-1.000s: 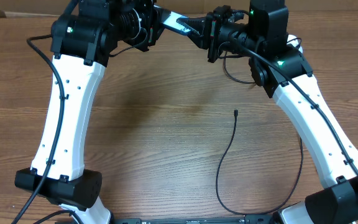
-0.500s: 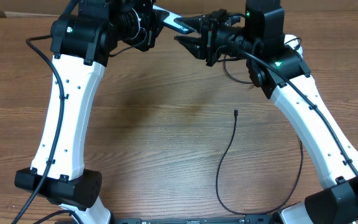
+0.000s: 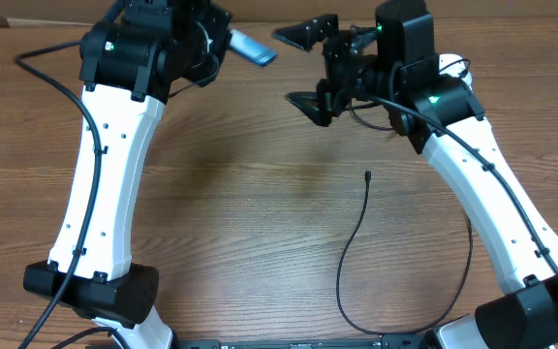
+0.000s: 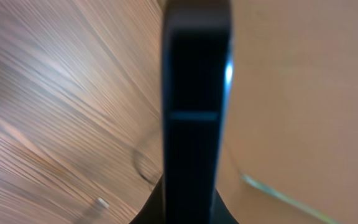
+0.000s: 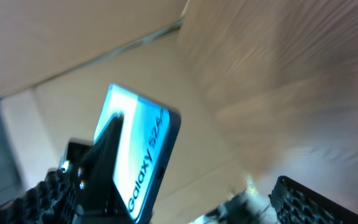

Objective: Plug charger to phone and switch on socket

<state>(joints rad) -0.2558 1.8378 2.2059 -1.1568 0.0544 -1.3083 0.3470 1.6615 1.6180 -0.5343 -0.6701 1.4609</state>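
One wooden table (image 3: 240, 213) fills the overhead view, and a plain tan surface (image 4: 297, 87) stands beyond its far edge. Two arms reach up from the near edge: the left arm (image 3: 100, 174) and the right arm (image 3: 492, 184), each with a white link and black joints. Both end close together over the far side of the table.

There are two grippers. The left gripper (image 3: 223, 41) is clenched on the one phone (image 3: 255, 48), gripping it by one end so that the rest juts toward the right arm, lifted clear of the wood. In the left wrist view the phone shows edge-on as a dark upright bar. In the right wrist view its lit screen faces the camera, tilted, with "Galaxy S24" readable along the short free end.

The right gripper (image 3: 287, 66) is released, its two black fingers spread wide. It touches nothing and sits just beside the phone's free end.

One charger (image 3: 349, 247) lies on the table between the arms, a thin black cable curving from the near edge. Its single small connector tip (image 3: 367, 175) points toward the far side, well apart from the phone.
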